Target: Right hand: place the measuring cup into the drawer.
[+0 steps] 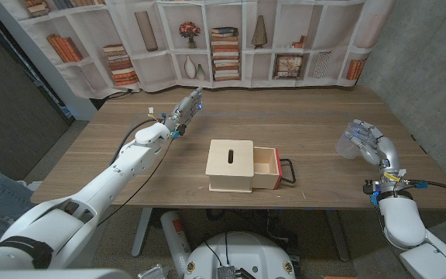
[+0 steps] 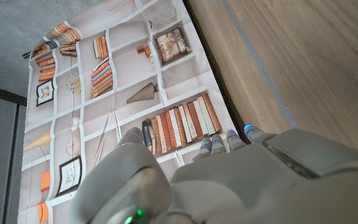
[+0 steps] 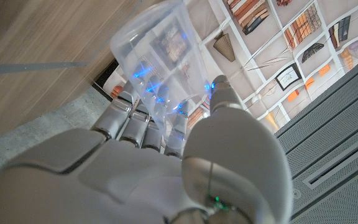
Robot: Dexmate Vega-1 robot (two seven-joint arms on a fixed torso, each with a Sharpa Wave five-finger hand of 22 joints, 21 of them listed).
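Clear, see-through plastic measuring cup (image 1: pixel 350 143) at the frame's right, tinted by blue lights from the silvery-grey right hand (image 1: pixel 368 145). Centre frame, a pale wooden drawer box (image 1: pixel 241 166) with a black handle (image 1: pixel 288 171) on the brown wood-grain table (image 1: pixel 300 116). Silvery-grey left hand (image 1: pixel 183 112) at upper left, blue fingertip glow.

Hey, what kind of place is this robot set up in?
Probably a lab or test room dressed as a home. The bookshelves behind the wooden table are a printed backdrop hanging in folds, with bare grey wall beside it, and the table holds just a small wooden drawer box.
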